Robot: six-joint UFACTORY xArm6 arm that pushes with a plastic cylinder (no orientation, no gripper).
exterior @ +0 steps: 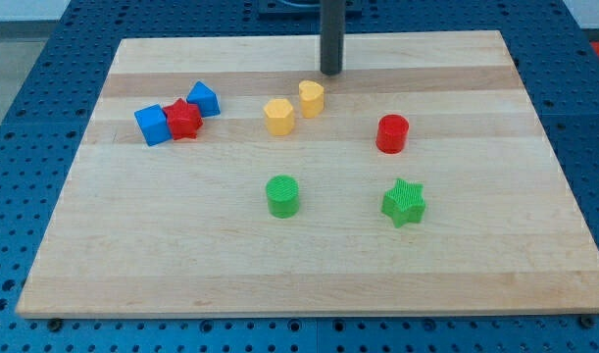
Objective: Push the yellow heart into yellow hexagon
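No jaws, only my tip [331,72], just above-right of the yellow heart [312,98]. Next: shove it down-left into the yellow hexagon [278,116].

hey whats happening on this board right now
A robot arm's dark rod is pushing blocks on a wooden board. My tip sits just above and right of the yellow heart, not touching it. The yellow hexagon lies close on the heart's lower left, so the two are nearly together.
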